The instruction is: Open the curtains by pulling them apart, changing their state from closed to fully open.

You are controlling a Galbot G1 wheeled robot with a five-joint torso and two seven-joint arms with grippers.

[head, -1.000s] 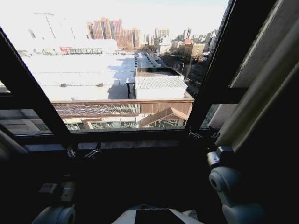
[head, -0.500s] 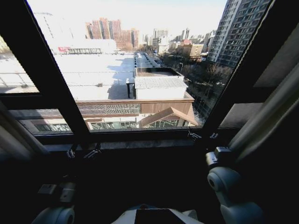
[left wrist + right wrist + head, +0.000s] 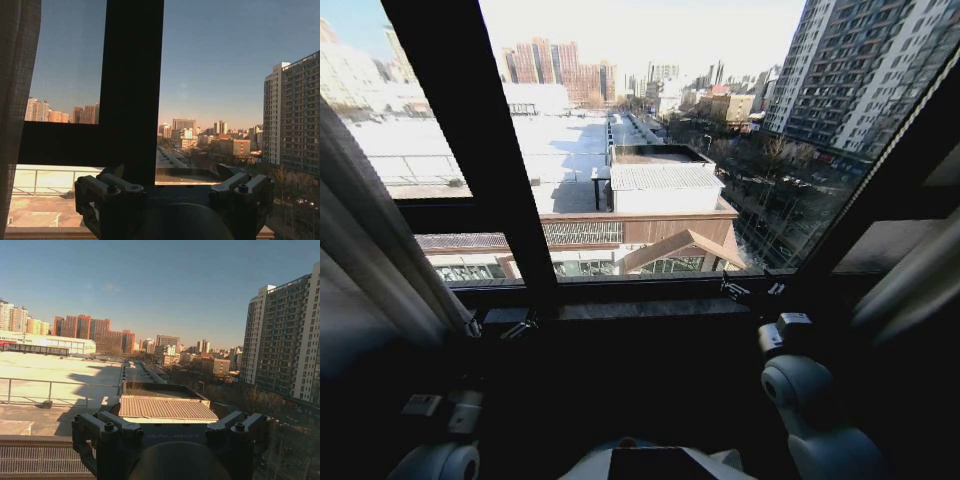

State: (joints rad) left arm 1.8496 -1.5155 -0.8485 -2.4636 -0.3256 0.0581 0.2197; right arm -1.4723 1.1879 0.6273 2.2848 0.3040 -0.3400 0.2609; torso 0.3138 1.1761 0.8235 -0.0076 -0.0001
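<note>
The curtains [image 3: 380,250] are hanging still at nine and three o'clock, further right in the head view than a second ago only because the camera moved. The left gripper [image 3: 175,200] and right gripper [image 3: 170,440] jaws are standing wide apart, gripping nothing.

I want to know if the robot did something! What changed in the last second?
Mostly the robot's own view shifted: the black window bar and the curtains slid rightward in the head view. That fits the camera moving, not the curtains. Nothing was grabbed or let go. The left pincer and right pincer stayed open and empty, facing the window.
</note>
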